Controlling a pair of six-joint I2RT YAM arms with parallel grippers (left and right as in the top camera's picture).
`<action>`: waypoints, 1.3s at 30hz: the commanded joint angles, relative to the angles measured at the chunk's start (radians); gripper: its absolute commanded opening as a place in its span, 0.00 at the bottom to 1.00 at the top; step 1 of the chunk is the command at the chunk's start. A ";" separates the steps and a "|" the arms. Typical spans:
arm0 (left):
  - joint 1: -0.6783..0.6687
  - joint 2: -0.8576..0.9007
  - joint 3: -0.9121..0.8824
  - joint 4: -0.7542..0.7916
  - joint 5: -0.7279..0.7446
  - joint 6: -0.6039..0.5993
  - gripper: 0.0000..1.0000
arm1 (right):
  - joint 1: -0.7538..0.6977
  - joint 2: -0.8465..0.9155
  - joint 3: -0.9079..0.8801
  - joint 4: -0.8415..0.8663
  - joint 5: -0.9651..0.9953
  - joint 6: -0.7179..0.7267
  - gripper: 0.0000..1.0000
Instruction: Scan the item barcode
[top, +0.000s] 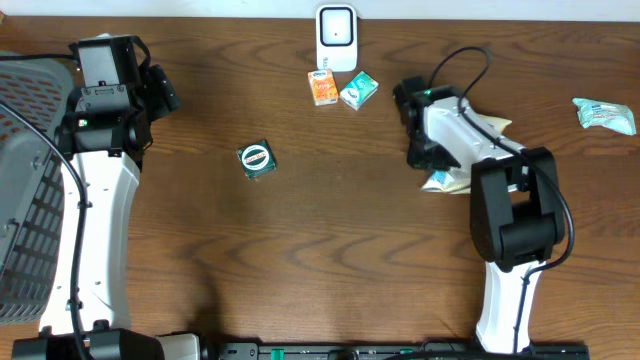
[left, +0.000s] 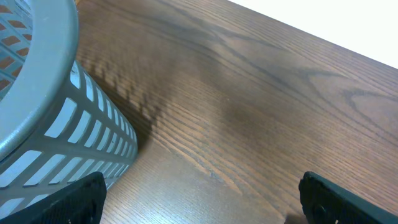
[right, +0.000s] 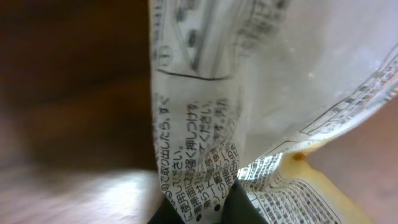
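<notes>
- In the right wrist view, the right gripper (right: 206, 210) is clamped on the white plastic packet printed with black Japanese text (right: 261, 93). Its dark tips pinch the lower edge at the bottom centre of the frame.
- From that pinch the packet fans up and to the right, filling most of the frame, and its lines of print run vertically.
- In the overhead view, pieces of the packet show at the lower left and upper right of the wrist, so I read its long axis as that diagonal. I cannot tell whether it is clear of the brown wooden table (top: 330, 240).
- The right arm rises from the bottom right, folds at its black elbow and reaches up and left, with the wrist turned down.
- The left gripper (left: 205, 208) stands wide with nothing between its tips, just beside the grey slatted plastic basket (left: 62, 124) at the left edge.
- A dark green square packet (top: 257, 160) lies left of centre.
- Farther up are a small orange box (top: 321, 87) and a teal-and-white packet (top: 358, 92).
- The white upright barcode scanner (top: 336, 30) is at top centre, well apart from the packet.
</notes>
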 joint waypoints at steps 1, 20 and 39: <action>0.004 0.007 0.008 -0.003 -0.010 0.013 0.98 | -0.017 0.011 0.107 0.045 -0.381 -0.116 0.01; 0.004 0.007 0.008 -0.004 -0.010 0.013 0.98 | -0.270 0.000 0.134 0.095 -1.695 -0.417 0.01; 0.004 0.007 0.008 -0.004 -0.010 0.013 0.98 | -0.530 -0.111 -0.049 0.012 -1.125 -0.378 0.43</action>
